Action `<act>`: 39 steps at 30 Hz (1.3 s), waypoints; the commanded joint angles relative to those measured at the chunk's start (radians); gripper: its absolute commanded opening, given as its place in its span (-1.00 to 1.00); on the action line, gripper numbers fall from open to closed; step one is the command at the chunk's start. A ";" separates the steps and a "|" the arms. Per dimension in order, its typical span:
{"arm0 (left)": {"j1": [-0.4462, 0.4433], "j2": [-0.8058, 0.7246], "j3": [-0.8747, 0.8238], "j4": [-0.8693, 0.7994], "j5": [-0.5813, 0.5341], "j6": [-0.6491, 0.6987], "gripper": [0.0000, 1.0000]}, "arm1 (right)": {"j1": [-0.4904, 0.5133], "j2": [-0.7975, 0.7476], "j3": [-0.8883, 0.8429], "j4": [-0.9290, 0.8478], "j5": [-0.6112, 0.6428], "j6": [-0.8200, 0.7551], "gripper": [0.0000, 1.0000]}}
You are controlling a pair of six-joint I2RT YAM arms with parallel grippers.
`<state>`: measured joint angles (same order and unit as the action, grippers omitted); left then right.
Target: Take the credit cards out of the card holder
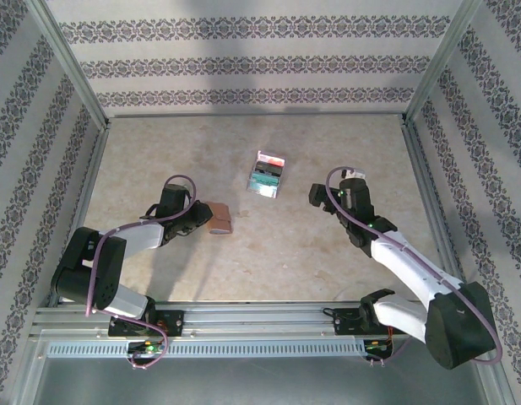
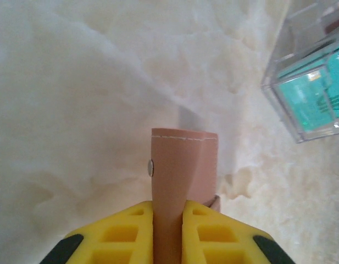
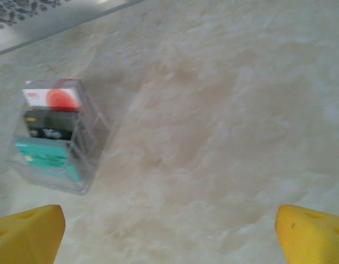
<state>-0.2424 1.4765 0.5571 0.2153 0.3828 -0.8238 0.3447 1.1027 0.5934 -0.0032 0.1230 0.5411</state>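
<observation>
The brown card holder stands on edge left of the table's middle, folded shut. My left gripper is shut on it. In the left wrist view the yellow fingers pinch the card holder's near edge at my left gripper. A stitched top edge and a small metal stud show on it. With the holder folded, any credit cards inside it are hidden. My right gripper hovers at the right of the table, open, and nothing lies between its yellow fingertips in the right wrist view.
A clear plastic box stands behind the middle of the table, holding a red-and-white, a black and a teal card. The box lies to the upper right of the left gripper, and the box lies left of the right gripper. Patterned walls enclose the table.
</observation>
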 commanded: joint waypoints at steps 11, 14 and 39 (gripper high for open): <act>-0.050 -0.036 0.005 0.256 0.176 -0.143 -0.79 | 0.160 0.164 -0.004 0.247 -0.375 0.326 0.96; -0.069 -0.056 0.024 0.267 0.189 -0.153 -0.79 | 0.211 0.244 0.030 0.308 -0.430 0.343 0.96; -0.147 -0.068 0.070 0.359 0.207 -0.199 -0.66 | 0.336 0.481 0.166 0.575 -0.546 0.374 0.56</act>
<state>-0.3786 1.3968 0.6025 0.4767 0.5762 -0.9871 0.6662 1.5818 0.7433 0.5217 -0.4053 0.9142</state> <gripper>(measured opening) 0.161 0.789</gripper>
